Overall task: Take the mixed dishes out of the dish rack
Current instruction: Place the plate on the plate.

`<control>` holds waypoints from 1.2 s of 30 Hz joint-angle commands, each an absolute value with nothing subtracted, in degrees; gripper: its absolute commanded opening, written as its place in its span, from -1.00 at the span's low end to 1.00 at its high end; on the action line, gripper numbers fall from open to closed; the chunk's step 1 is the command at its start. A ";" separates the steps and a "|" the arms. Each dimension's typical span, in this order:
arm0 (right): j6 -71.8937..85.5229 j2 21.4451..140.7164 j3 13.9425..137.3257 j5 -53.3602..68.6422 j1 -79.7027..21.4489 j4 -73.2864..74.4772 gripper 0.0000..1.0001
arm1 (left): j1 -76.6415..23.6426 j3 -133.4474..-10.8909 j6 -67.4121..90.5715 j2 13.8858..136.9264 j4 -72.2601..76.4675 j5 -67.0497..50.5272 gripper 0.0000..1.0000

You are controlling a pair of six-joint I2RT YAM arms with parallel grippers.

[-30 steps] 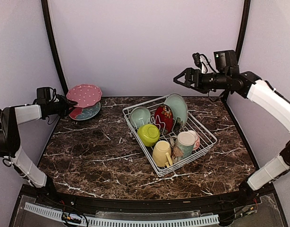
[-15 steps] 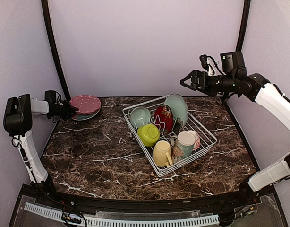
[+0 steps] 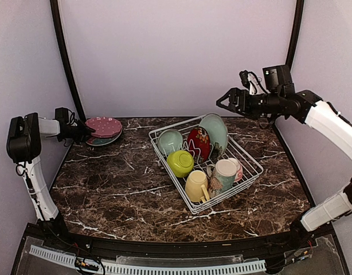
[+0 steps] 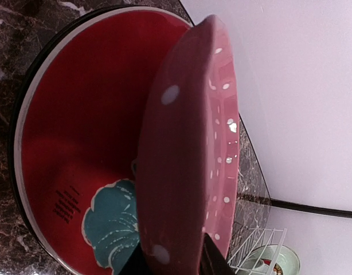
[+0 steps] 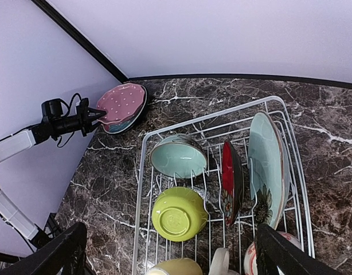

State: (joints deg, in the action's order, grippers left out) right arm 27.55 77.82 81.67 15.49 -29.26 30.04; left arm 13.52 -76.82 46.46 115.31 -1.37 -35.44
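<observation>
Compared with a second ago, the pink dotted plate [image 3: 104, 122] has been brought down from a raised, tilted position onto a small stack of plates well to the left of the dish rack [image 3: 245, 181], near the back wall. The left gripper [image 3: 84, 133] is loosening its hold on the plate's near rim. In the left wrist view the plate is seen angled over a red plate [image 4: 67, 149], its gripped edge lifted and its far edge close to the red one; whether they are touching cannot be told. The placement is judged nearly done, with only the release outstanding. The right gripper [image 3: 225, 102] has shifted slightly and is held above and to the right of the rack, its jaws spread wide and empty. Inside the rack are a pale green plate [image 3: 215, 130], a red patterned dish [image 3: 198, 143], a teal bowl [image 3: 170, 141], a lime bowl [image 3: 180, 162], a yellow mug [image 3: 196, 185] and a patterned mug [image 3: 223, 175], so most of the unloading remains. A few lines of small dark print are seen on the red plate beside a teal flower motif, too small to be read; no brand can be made out
</observation>
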 commanded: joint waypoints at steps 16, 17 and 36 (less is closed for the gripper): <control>26.69 82.45 82.40 10.39 -30.59 32.05 0.97 | 14.33 -80.88 36.32 113.41 -11.12 -31.84 0.20; 26.11 83.05 82.91 9.19 -30.92 33.11 0.97 | 14.33 -81.05 35.54 113.39 -11.67 -30.85 0.26; 19.25 98.89 96.88 -12.30 -33.84 49.47 0.96 | 14.24 -83.14 33.12 110.28 -17.81 -28.52 0.98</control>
State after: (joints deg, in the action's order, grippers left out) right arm 21.23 95.90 94.08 -6.24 -33.01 45.47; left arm 14.09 -82.72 33.63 115.22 -15.77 -28.38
